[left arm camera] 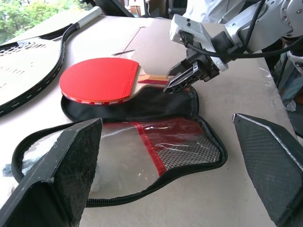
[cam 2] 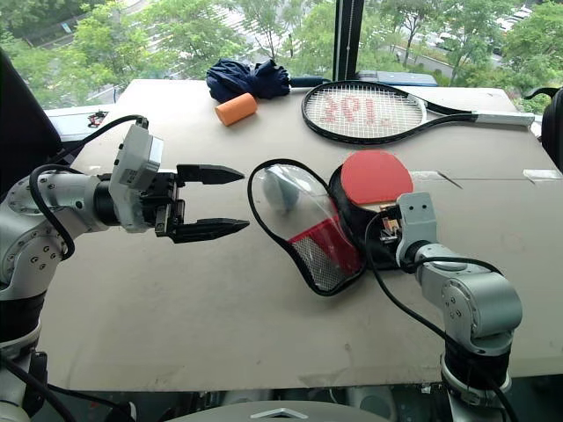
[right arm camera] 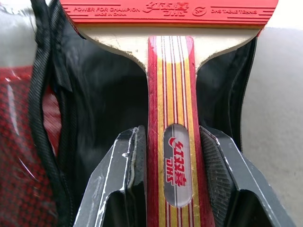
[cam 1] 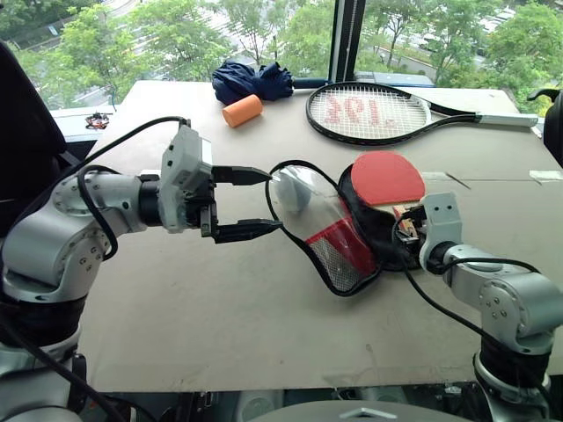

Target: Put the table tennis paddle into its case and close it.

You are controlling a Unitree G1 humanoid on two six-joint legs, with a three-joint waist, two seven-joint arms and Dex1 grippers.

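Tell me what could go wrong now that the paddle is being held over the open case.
The right gripper pinches only the handle end of the table tennis paddle, so the heavy red head could tip or twist out of line. The case lies unzipped with its clear flap folded aside and nothing pinning it; the paddle may push it along the table. The open left gripper hovers beside the flap and could snag its zipper edge.

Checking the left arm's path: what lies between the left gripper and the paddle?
The case's opened clear-and-mesh flap lies between the open left gripper and the table tennis paddle, which the right gripper holds by the handle. The right eye view shows it.
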